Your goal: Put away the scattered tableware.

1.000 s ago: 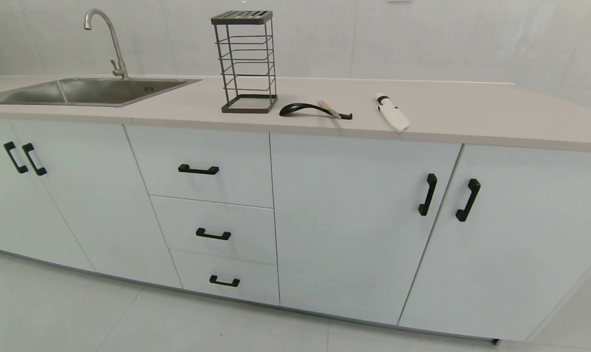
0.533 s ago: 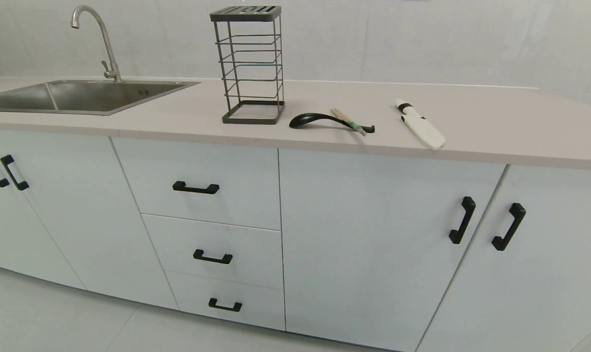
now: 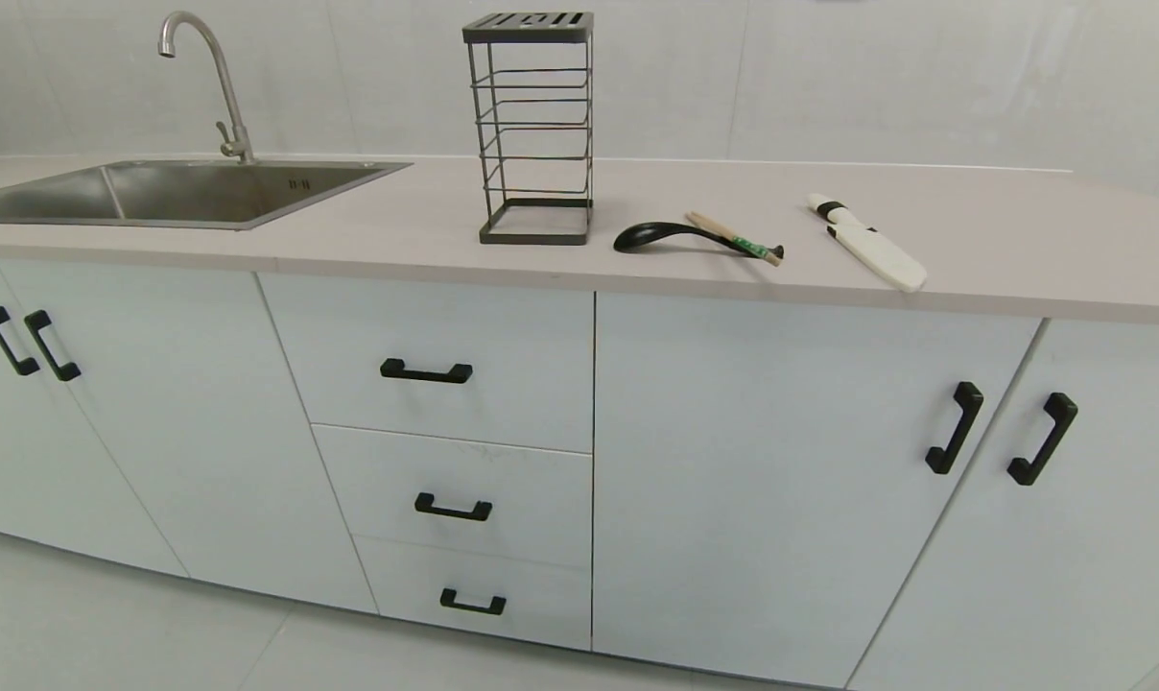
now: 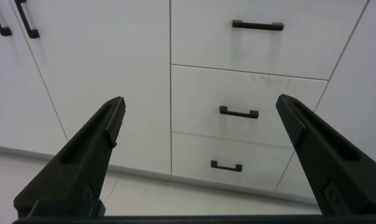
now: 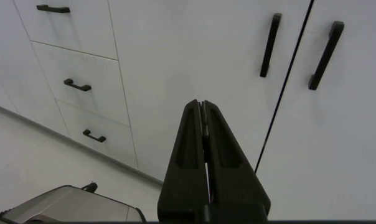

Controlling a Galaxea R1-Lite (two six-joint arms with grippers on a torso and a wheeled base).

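Note:
On the countertop (image 3: 1021, 259) a black wire utensil rack (image 3: 536, 130) stands upright, with nothing in it. Just right of it lies a black ladle (image 3: 680, 236) with wooden chopsticks (image 3: 733, 238) resting across its handle. Farther right lies a white knife with a black band (image 3: 867, 244), near the counter's front edge. My left gripper (image 4: 200, 106) is open, low in front of the drawer stack (image 4: 250, 112). My right gripper (image 5: 203, 109) is shut with nothing in it, facing the cabinet doors (image 5: 194, 74).
A steel sink (image 3: 177, 190) with a curved tap (image 3: 210, 77) is set into the counter at the left. Below are white cabinets with black handles: three drawers (image 3: 455, 441) in the middle and doors (image 3: 781, 480) on both sides. Grey tiled floor lies in front.
The whole head view has shifted: the counter and cabinets look nearer and sit farther right in the picture. The tableware and rack lie as before on the counter.

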